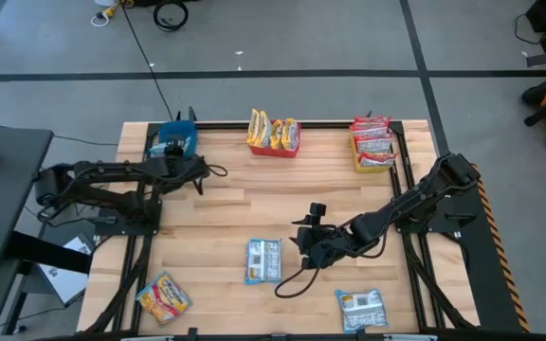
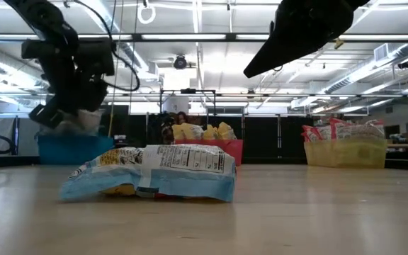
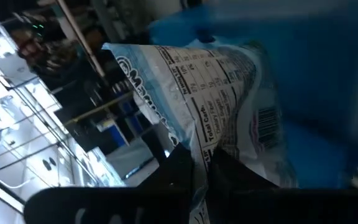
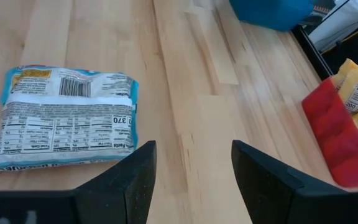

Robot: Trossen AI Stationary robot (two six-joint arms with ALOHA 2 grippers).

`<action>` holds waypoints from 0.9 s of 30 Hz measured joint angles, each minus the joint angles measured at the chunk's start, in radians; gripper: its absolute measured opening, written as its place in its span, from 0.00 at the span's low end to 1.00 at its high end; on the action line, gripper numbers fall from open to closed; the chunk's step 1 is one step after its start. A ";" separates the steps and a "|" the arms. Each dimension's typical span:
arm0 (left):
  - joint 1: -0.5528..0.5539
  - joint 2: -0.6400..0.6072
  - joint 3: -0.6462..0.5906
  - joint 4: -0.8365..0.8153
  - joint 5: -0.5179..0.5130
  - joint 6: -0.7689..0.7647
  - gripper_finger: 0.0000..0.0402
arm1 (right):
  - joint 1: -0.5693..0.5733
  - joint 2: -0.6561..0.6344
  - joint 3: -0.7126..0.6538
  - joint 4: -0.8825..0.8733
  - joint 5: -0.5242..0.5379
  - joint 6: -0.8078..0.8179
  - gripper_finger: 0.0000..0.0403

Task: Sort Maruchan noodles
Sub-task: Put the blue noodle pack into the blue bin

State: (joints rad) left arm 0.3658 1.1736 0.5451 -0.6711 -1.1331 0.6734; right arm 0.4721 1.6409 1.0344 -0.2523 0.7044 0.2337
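Left gripper (image 3: 194,171) clamps blue-white noodle packet (image 3: 222,106) over blue bin (image 1: 174,139). Right gripper (image 4: 191,171) open above desk (image 1: 235,213), beside blue packet lying there (image 1: 263,260). Two more packets near front edge.

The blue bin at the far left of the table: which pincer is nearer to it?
The left pincer: it holds a blue-and-white packet right at the blue bin. The right pincer is open, far off, beside another blue packet.

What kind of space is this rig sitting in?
Looks like a robotics lab or workshop, not a home. The low view shows rows of ceiling strip lights over an open hall, and the high view shows grey concrete floor around the wooden table.
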 joint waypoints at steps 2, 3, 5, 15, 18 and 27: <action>-0.015 0.000 0.020 0.010 0.006 -0.011 0.06 | 0.000 0.000 0.000 0.000 0.000 0.000 0.53; -0.022 0.000 0.032 0.010 0.014 -0.025 0.06 | 0.000 0.000 0.000 0.000 0.000 0.000 0.53; -0.029 0.000 0.058 0.014 0.036 -0.057 0.06 | 0.000 0.000 0.000 0.000 0.000 0.000 0.53; -0.020 0.000 0.086 0.074 0.337 -0.143 0.06 | 0.000 0.000 0.000 0.000 0.000 0.009 0.53; -0.019 0.000 0.086 0.112 0.407 -0.166 0.06 | 0.000 0.000 0.000 0.000 0.000 0.008 0.53; 0.009 0.000 0.086 0.116 0.497 -0.221 0.06 | 0.000 0.000 0.000 0.001 -0.026 0.011 0.53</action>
State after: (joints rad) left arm 0.3752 1.1732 0.6308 -0.5551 -0.6356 0.4522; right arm 0.4721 1.6409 1.0344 -0.2516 0.6788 0.2443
